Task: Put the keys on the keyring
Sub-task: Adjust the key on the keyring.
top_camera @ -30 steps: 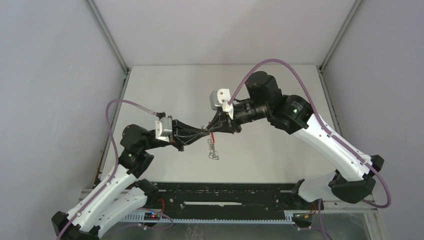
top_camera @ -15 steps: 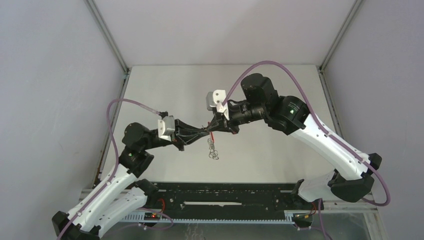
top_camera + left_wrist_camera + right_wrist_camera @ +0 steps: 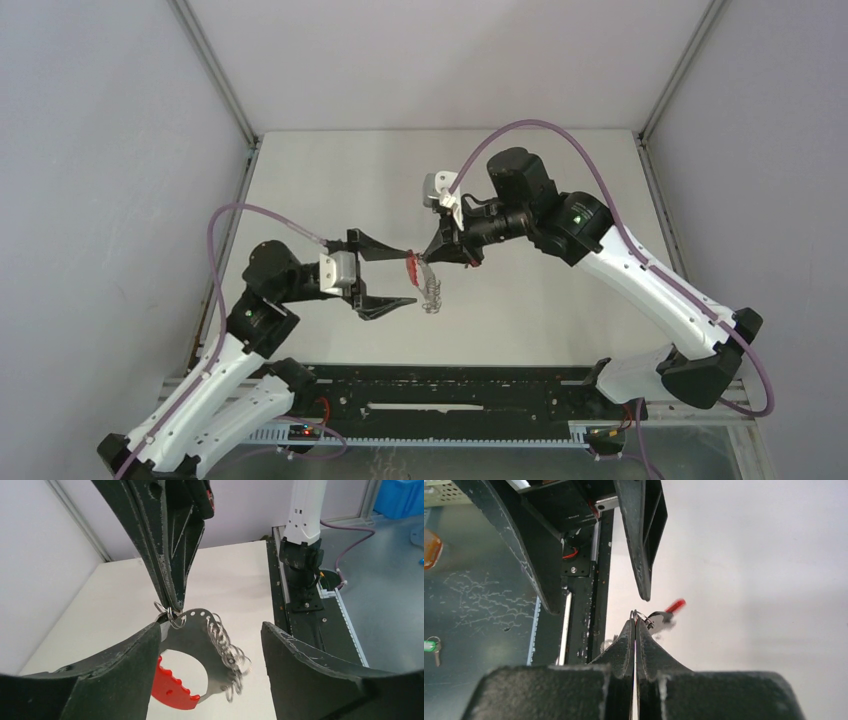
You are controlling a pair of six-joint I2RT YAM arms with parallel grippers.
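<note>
My gripper is pinched tight on the thin keyring, w/ a blurry red strap just beyond. Left gripper gapes wide ahead, above the pale desk.

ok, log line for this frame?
left fingers: open, holding nothing | right fingers: shut on keyring | keys, red strap: hanging below keyring

The left arm reaches in from the near left, the left gripper held level with its fingers spread wide apart. The right arm arches in from the right, and the right gripper points toward the left one, fingers pinched together on the keyring.
</note>
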